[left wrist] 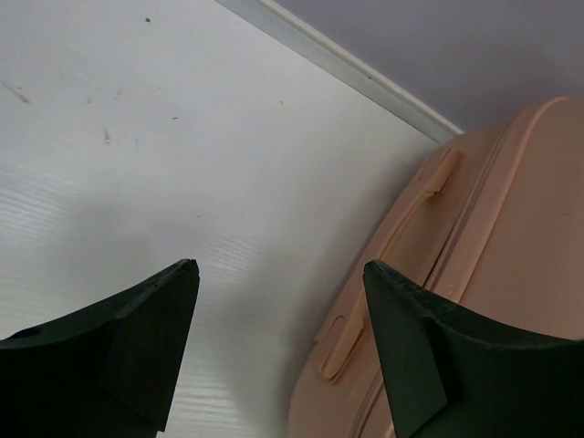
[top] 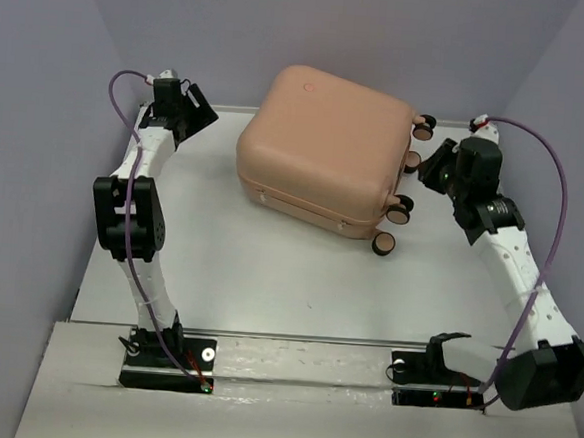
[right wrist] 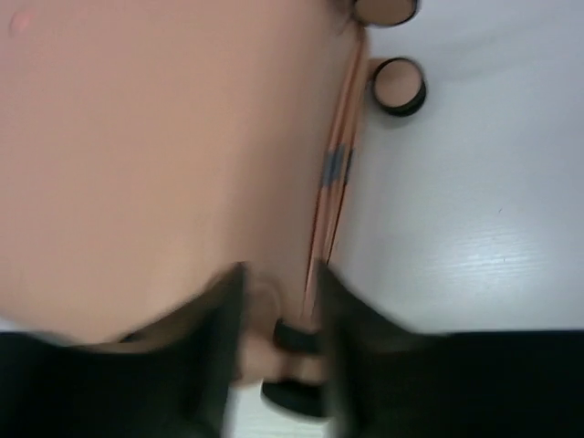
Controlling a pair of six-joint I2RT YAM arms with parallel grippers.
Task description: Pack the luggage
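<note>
so the luggage (top: 322,146) is lying flat and closed on the tabletop (top: 268,277), sitting toward the far middle. its long axis is running roughly left to right, with the wheels (top: 398,211) all pointing at the right arm's side.

the left end effector (left wrist: 278,269) is hanging near the far left corner, well apart from the shell. its fingers are spreading wide with nothing at all between them, just bare tabletop underneath. from its own camera the suitcase is lying off to its right, with a handle (left wrist: 401,255) showing on the end that's facing it.

the right end effector (right wrist: 278,274) is the one that's actually in the action. it's sitting right at the wheel end, and in its wrist view the fingers are standing a bit apart, reaching over the edge where the seam (right wrist: 333,164) is running along the shell. something dark and round (right wrist: 297,338), probably one of the wheels, is showing in the gap, but that view is smeary, so whether it's gripping anything or just hovering there can't be told.

my read: nothing's getting packed until the case is open, so it's all coming down to that seam line. the right arm is much the nearer one, coming in along the long axis from the wheel end, while the left one is needing to swing right to reach the handle end.
</note>
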